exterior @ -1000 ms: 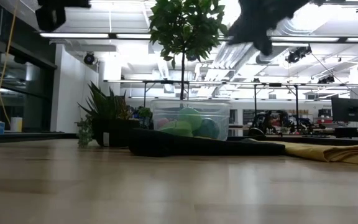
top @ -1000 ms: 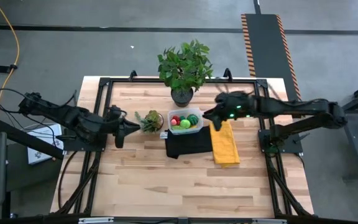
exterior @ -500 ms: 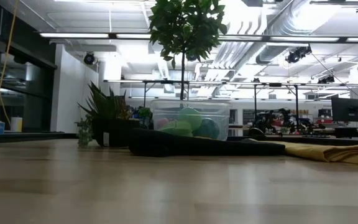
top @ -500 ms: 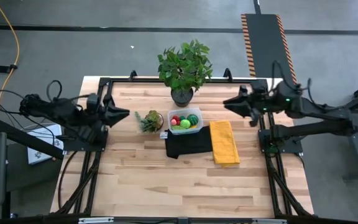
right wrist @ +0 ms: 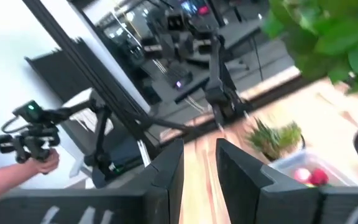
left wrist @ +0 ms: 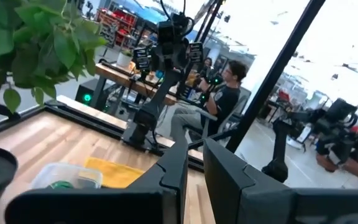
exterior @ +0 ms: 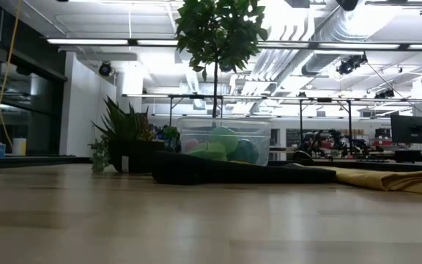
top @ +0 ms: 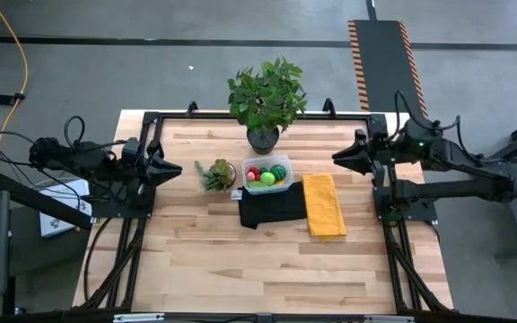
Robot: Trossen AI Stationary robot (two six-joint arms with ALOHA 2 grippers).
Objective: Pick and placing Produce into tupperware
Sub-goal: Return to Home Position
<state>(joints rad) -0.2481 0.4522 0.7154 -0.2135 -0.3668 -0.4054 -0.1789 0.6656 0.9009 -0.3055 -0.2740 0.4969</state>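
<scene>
Plastic box (top: 289, 185) holds the produce (top: 267, 177); left gripper (top: 178, 168) hangs well to its left, right gripper (top: 337, 158) well to its right, both empty with fingers narrowly parted.

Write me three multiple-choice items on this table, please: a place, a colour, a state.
1. The small plant stands: A beside the box, toward the left arm; B inside the box; C on the floor.
2. The cloth nearer the right arm is: A black; B yellow; C red.
3. The left gripper and right gripper: A grip cloths; B rest in the box; C hang empty near the table's sides.
1A, it flanks the box's left-arm side; 2B, the yellow cloth lies past the black cloth; 3C, wrist views show nothing held.
</scene>
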